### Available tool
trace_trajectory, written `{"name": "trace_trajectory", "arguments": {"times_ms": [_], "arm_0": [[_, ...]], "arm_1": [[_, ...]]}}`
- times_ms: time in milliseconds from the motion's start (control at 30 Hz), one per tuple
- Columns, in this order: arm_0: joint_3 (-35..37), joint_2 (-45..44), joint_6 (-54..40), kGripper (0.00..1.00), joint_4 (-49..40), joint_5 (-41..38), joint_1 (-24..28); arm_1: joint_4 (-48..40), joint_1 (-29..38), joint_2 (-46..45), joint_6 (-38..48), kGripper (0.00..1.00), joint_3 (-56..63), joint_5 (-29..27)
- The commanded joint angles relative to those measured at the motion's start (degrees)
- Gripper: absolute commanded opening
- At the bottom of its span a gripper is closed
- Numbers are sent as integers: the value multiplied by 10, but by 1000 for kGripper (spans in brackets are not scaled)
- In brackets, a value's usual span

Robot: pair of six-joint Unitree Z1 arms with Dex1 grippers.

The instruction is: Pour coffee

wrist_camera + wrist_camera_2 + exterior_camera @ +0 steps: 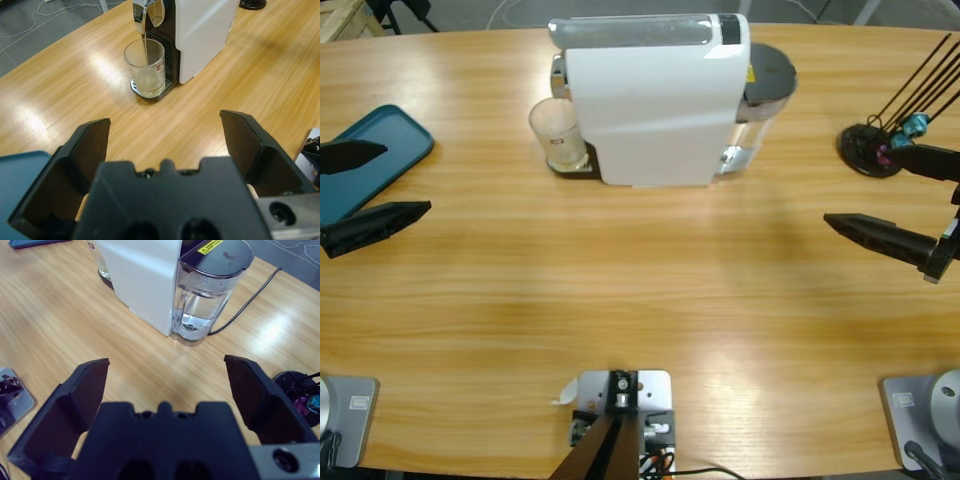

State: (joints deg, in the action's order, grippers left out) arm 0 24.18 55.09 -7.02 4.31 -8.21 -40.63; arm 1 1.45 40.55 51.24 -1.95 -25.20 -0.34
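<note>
— Wooden desk (640, 300): where's your glass?
— Your glass (558, 133) stands under the white coffee machine (655, 95) spout. Your left hand (365, 190) and right hand (900, 195) sit spread wide, holding nothing.

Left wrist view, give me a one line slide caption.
Open left tool faces a clear glass under the spout of the white coffee machine on the wooden table.
</note>
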Motion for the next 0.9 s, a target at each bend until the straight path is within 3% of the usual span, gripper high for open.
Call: {"name": "trace_trajectory", "arguments": {"times_ms": [33, 667, 900], "arm_0": [[-18, 19, -3, 964, 7, 6, -1], [4, 60, 5, 954, 17, 33, -1], [17, 208, 11, 959, 156, 12, -1]], "arm_1": [[-4, 4, 9, -5, 1000, 19, 3], [-4, 4, 11, -5, 1000, 18, 5], [-4, 4, 12, -4, 1000, 18, 8]]}}
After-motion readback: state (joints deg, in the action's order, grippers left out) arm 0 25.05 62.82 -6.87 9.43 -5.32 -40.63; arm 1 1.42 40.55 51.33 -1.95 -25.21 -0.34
